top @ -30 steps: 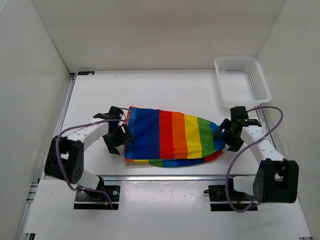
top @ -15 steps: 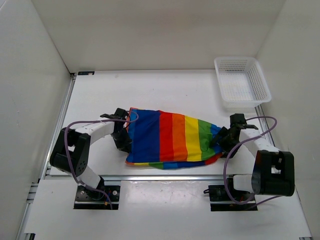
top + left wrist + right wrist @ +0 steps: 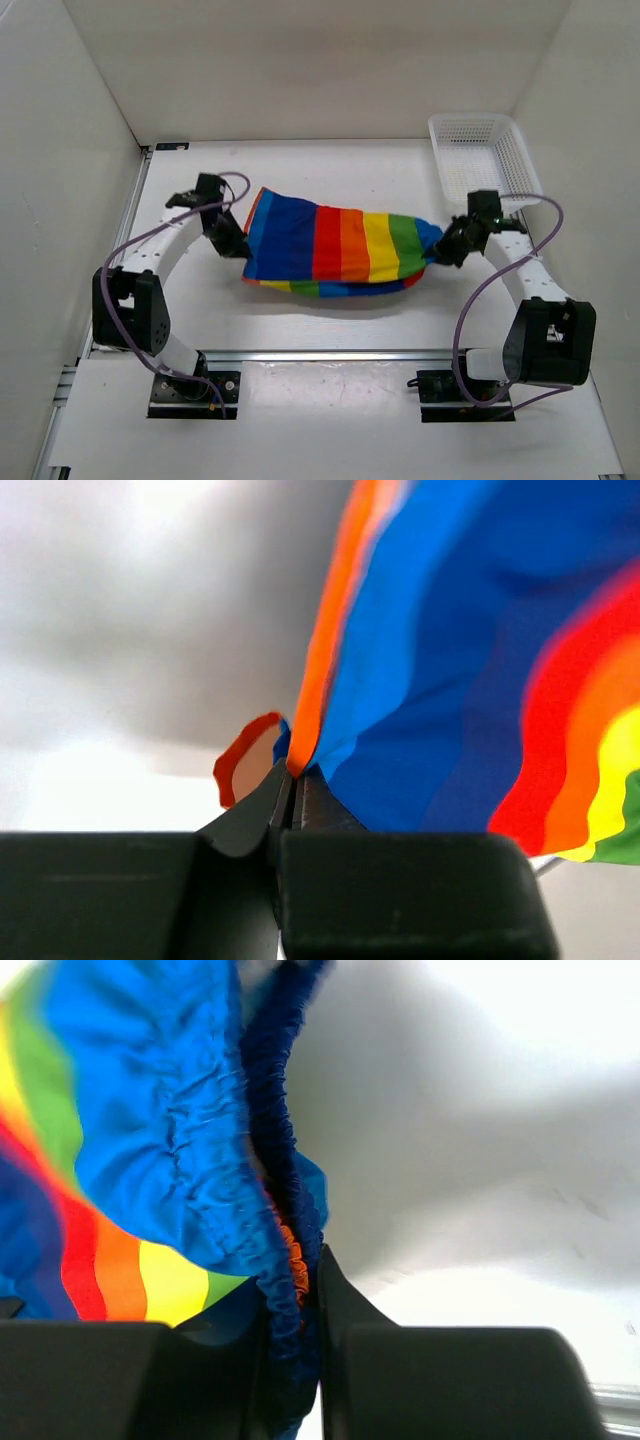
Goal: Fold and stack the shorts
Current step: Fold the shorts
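The rainbow-striped shorts (image 3: pixel 338 245) hang stretched between both arms above the middle of the table, sagging in the centre. My left gripper (image 3: pixel 237 243) is shut on their left edge, where an orange hem (image 3: pixel 318 670) and blue cloth (image 3: pixel 430 670) run into the closed jaws. My right gripper (image 3: pixel 447 245) is shut on the right end, pinching the gathered blue elastic band (image 3: pixel 285 1250) with orange showing inside it. In the right wrist view the shorts (image 3: pixel 150 1140) fill the left half.
A white plastic mesh basket (image 3: pixel 485 165) stands at the back right corner, close behind the right arm. White walls enclose the table on three sides. A metal rail (image 3: pixel 330 353) runs along the near edge.
Both grippers have closed on the ends of the shorts and lifted them. The cloth has moved up and away from the near edge, pulled taut between the arms.
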You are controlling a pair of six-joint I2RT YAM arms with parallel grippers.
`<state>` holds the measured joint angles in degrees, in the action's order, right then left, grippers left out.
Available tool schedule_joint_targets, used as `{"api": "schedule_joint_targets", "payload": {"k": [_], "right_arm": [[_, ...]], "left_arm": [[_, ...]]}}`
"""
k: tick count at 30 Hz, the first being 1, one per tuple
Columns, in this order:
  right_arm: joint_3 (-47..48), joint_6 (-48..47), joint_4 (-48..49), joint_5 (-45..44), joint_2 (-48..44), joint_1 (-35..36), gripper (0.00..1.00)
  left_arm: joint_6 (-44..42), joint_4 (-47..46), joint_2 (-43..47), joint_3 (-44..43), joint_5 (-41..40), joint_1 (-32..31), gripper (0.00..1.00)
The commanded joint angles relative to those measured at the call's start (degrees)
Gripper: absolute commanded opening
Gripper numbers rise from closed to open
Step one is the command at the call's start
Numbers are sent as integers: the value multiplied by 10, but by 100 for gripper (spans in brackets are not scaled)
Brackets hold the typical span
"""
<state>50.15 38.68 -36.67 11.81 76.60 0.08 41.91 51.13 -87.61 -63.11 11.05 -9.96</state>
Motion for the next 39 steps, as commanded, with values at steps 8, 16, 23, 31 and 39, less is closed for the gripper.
{"api": "schedule_joint_targets", "payload": {"k": [8, 16, 23, 31, 39], "right_arm": [[159, -48, -58, -34, -41, -6, 0], [36, -16, 24, 13, 74, -6, 0], [37, -16, 29, 8, 49, -1, 0], [43, -26, 29, 8, 62, -1, 0], [43, -26, 29, 8, 62, -1, 0]], "left_arm": [[-66, 144, 45, -241, -67, 60, 10], [-84, 72, -124, -206, -38, 54, 34], [-85, 81, -41, -162, -99, 48, 46], [-99, 57, -44, -94, -50, 8, 51], [-89, 5, -127, -73, -44, -30, 50]]}}
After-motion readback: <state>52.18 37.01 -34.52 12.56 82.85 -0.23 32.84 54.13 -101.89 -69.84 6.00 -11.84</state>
